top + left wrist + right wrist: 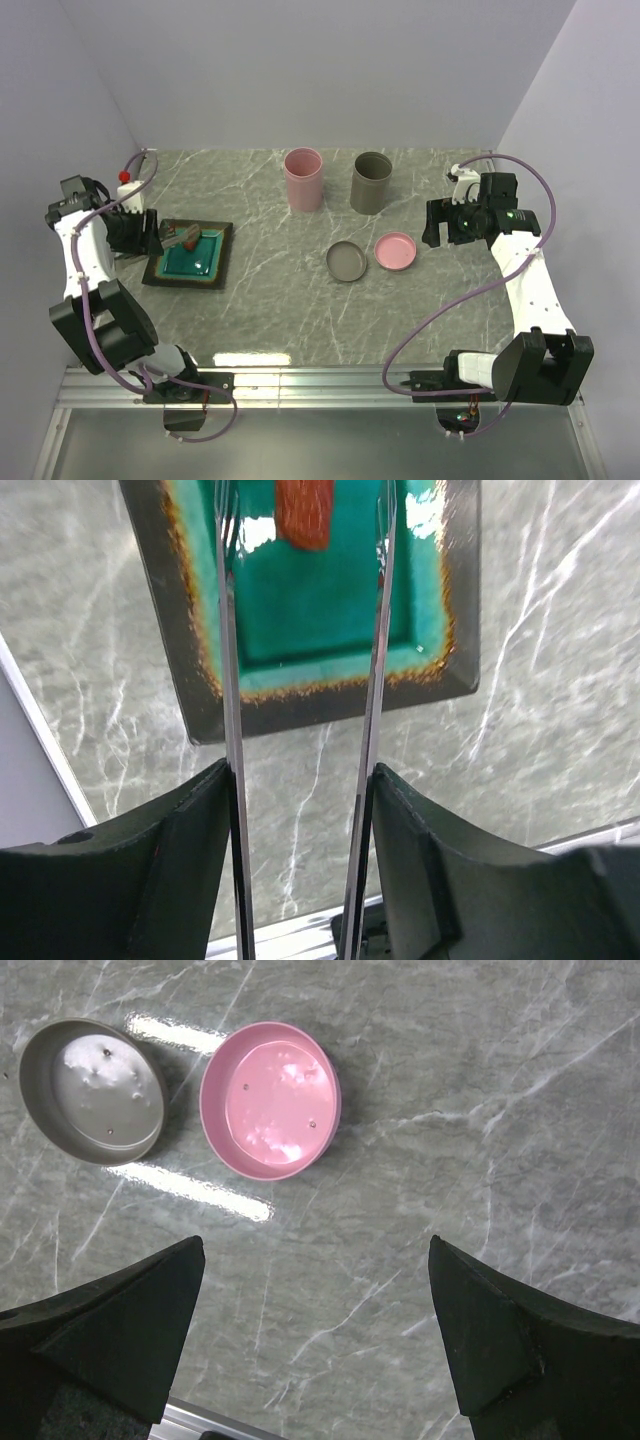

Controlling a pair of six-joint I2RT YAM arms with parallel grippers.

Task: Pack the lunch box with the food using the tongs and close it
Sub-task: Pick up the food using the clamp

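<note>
Left gripper (302, 770), part-open, is gripping the tongs (379, 630) flanking the orange food (304, 510); squeezing slowly seems wisest. Right gripper (315, 1245) is gaping, empty.

Left arm gripping, right arm raised with jaws wide.
The left arm (78, 262) was folded at its elbow with its wrist low, and the left gripper (302, 775) had both fingers pressed against the outer sides of the tongs (228, 680). The right arm (525, 285) bent inward, and the right gripper (315, 1245) faced down, gaping and holding nothing.
</note>
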